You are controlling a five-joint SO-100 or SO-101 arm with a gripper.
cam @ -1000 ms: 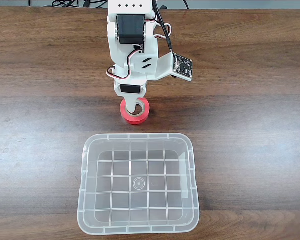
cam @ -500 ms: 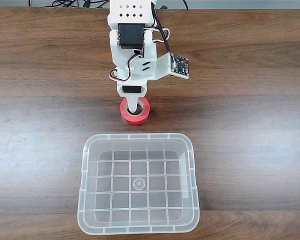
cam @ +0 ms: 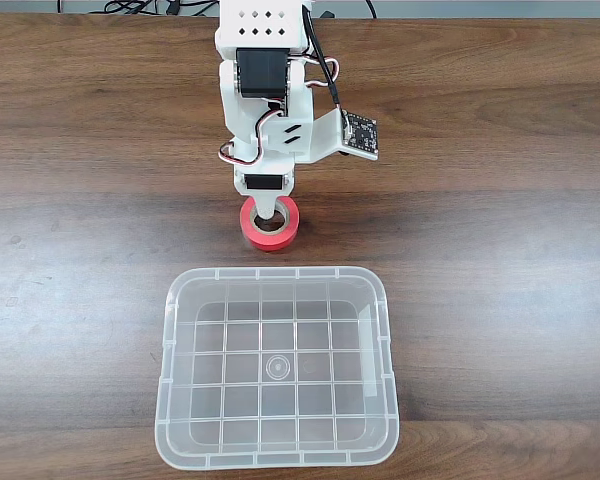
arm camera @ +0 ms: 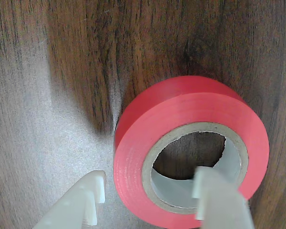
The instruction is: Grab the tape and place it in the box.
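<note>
My white two-finger end effector (arm camera: 148, 191) is down at the small red roll of tape with a grey-beige cardboard core ring (arm camera: 181, 119), which lies flat on the dark brown wood-grain table (cam: 500, 230). In the wrist view, one finger (arm camera: 219, 195) sits inside the core, close against its inner wall, while the other finger (arm camera: 83, 202) stands outside the roll, just beside its red outer face with a thin gap showing between them. So my fingers straddle one wall of the roll but are not clenched on it; they stand parted.

In the fixed view, my white arm (cam: 265, 100) reaches from the far edge of the table toward the camera, and the end effector (cam: 264, 212) points down into the red roll (cam: 285, 232). The clear, colourless rectangular plastic box with rounded corners and a grid-ribbed bottom (cam: 170, 330) sits nearer the camera, a short way apart from the tape, with bare table between them. A small dark circuit board (cam: 360, 132) hangs off the right side of my wrist in that view.
</note>
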